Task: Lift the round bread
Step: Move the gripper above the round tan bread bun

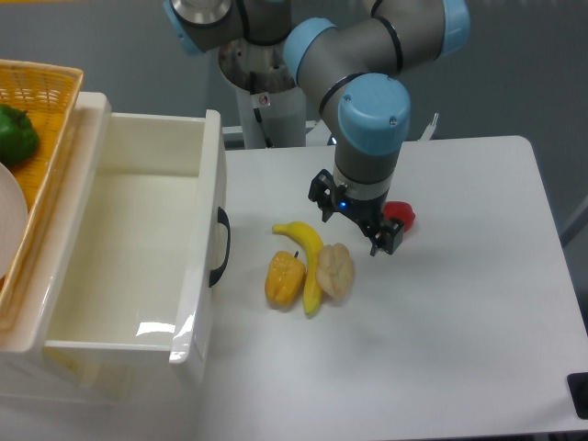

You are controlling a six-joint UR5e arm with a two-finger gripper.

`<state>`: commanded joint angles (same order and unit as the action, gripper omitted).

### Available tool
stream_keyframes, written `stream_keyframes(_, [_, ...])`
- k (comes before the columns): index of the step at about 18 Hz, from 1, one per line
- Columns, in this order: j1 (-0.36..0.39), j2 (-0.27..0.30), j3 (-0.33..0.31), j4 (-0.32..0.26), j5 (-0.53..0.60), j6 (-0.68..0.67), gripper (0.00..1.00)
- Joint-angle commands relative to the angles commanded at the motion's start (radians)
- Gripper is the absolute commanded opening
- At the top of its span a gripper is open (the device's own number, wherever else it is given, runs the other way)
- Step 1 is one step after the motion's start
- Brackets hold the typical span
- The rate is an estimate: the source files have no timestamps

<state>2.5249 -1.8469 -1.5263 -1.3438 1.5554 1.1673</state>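
Observation:
The round bread (335, 272) is a pale beige lumpy bun lying on the white table (459, 322), touching the right side of a yellow banana (309, 257). My gripper (355, 219) hangs just behind and slightly right of the bread, apart from it. Its two black fingers (386, 235) stand spread apart, with nothing between them.
An orange-yellow bell pepper (284, 278) lies left of the banana. A small red object (401, 216) sits right of the gripper. A large white bin (138, 248) with a black handle stands at the left. Beside the bin is a yellow basket (37, 92) holding a green pepper (14, 133).

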Motion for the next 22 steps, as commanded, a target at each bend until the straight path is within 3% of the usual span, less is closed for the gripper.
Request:
stream_keyframes(8, [0.009, -0.005, -0.009, -0.002, -0.002, -0.003, 1.00])
stream_keyframes(11, [0.011, -0.008, -0.043, 0.002, -0.002, -0.017, 1.00])
stream_keyframes(13, [0.012, -0.008, -0.060, 0.021, -0.002, -0.018, 1.00])
stream_keyframes(17, [0.011, -0.023, -0.136, 0.135, -0.002, -0.037, 1.00])
stream_keyframes(22, [0.014, -0.046, -0.140, 0.143, -0.005, -0.070, 1.00])
